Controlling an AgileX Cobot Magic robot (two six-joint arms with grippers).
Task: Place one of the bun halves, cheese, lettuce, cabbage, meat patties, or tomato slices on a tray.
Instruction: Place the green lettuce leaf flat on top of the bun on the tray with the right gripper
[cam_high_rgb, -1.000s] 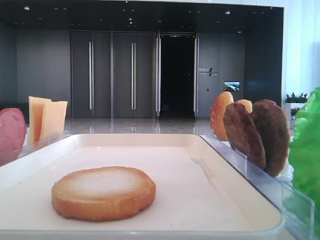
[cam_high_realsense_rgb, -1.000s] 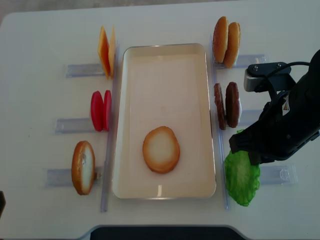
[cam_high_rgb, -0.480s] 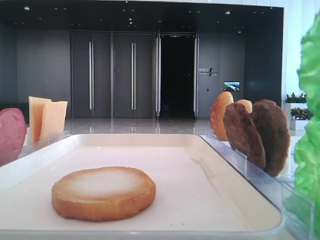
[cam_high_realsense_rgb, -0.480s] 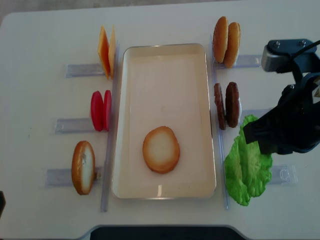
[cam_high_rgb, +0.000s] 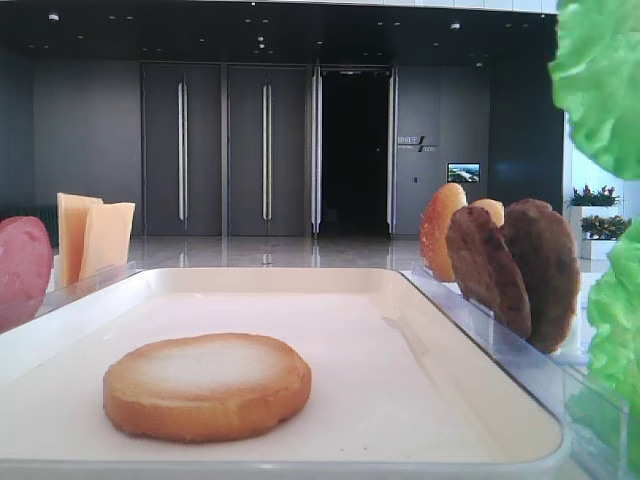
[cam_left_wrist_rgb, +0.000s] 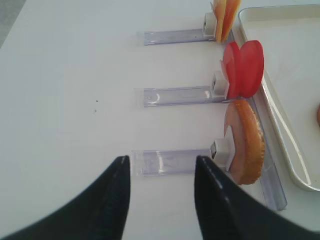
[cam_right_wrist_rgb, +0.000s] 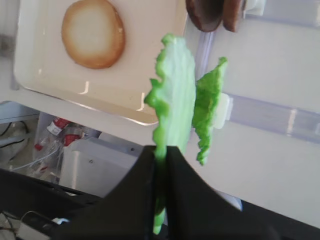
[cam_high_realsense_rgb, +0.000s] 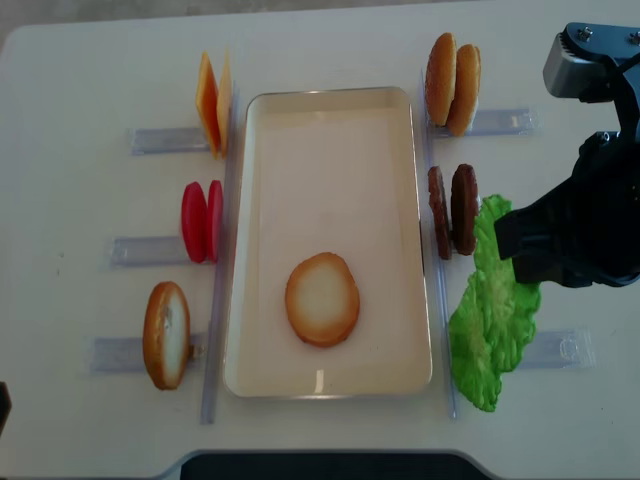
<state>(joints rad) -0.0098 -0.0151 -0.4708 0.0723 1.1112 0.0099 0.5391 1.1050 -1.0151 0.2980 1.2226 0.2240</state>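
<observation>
My right gripper (cam_right_wrist_rgb: 160, 152) is shut on the upper edge of a bright green lettuce leaf (cam_right_wrist_rgb: 172, 100), which hangs in the air right of the cream tray (cam_high_realsense_rgb: 330, 105). From overhead this lettuce (cam_high_realsense_rgb: 503, 285) lies beside the meat patties (cam_high_realsense_rgb: 453, 210). A second leaf (cam_right_wrist_rgb: 207, 105) stands in its clear holder. One bun half (cam_high_realsense_rgb: 322, 299) lies flat on the tray. My left gripper (cam_left_wrist_rgb: 161, 162) is open and empty over the table, left of an upright bun half (cam_left_wrist_rgb: 245, 142).
Clear holders line both long sides of the tray. On the left are cheese (cam_high_realsense_rgb: 212, 100), tomato slices (cam_high_realsense_rgb: 201, 220) and a bun half (cam_high_realsense_rgb: 166, 334). On the right are two bun halves (cam_high_realsense_rgb: 452, 83), with the patties just below them.
The right gripper has risen with the lettuce leaf, lifting it out of its holder and towards the table's far side. The second leaf stays in the holder. The left gripper is unchanged.
</observation>
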